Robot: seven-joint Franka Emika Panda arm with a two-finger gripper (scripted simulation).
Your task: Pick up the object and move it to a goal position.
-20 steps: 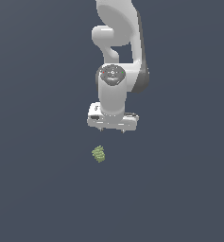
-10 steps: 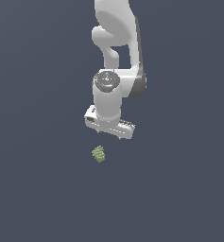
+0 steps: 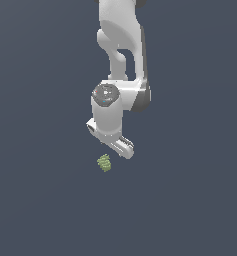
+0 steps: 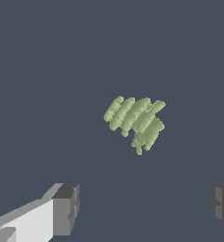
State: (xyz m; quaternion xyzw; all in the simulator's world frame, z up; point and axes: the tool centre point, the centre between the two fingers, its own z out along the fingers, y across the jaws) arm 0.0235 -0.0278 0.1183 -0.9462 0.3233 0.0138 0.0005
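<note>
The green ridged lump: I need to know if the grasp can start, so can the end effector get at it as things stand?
Probably yes. The end effector is open, the green ridged lump lies apart from its fingers, and nothing stands between them.

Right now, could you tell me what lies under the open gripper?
The olive-green object lies on the bare dark floor beneath the gripper, untouched. Whatever is under the object is hidden.

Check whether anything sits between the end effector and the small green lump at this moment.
Nothing visible does. In the wrist view the green lump lies alone on the plain dark surface ahead of the open end effector, with only bare floor between them. The exterior view shows the same: lump just below, no other objects.
</note>
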